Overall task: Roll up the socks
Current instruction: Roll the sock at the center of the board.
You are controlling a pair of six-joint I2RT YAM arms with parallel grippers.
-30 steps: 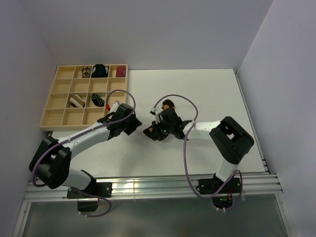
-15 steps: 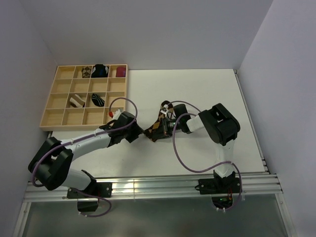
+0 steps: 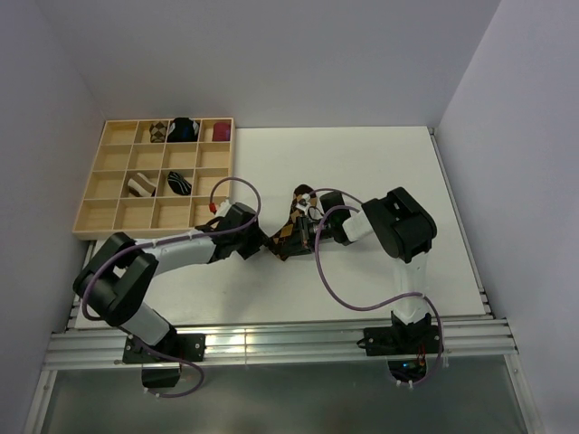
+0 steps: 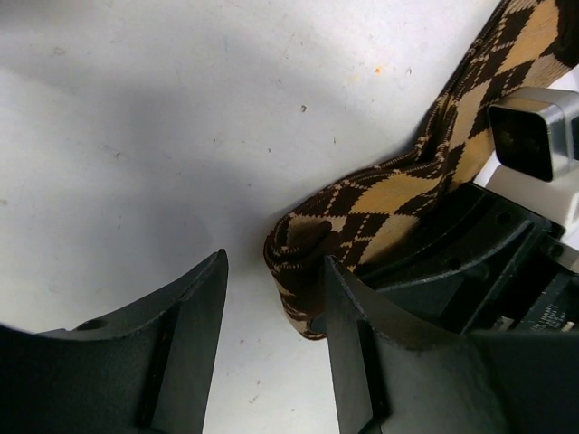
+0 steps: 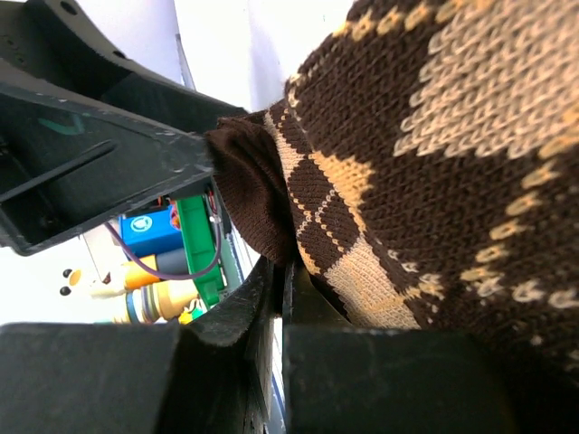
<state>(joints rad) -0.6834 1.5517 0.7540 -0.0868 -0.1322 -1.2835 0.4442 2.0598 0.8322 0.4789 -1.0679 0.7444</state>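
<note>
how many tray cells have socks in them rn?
5. Top row of the tray: argyle bundle, black-and-blue bundle, maroon bundle. Third row: brown-and-cream striped sock, black white-striped sock. None seem hidden. The right gripper holds an argyle sock outside it.

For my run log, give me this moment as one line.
right gripper: shut on brown-and-tan argyle fabric sock | left gripper: open, sock's folded end between its jaws, not gripped

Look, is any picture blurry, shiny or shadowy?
Right wrist view: the argyle sock fills the right half of the frame, stitches sharp; left wrist view: a soft grey shadow lies across the table; top view: even light, glare on the metal rail.
</note>
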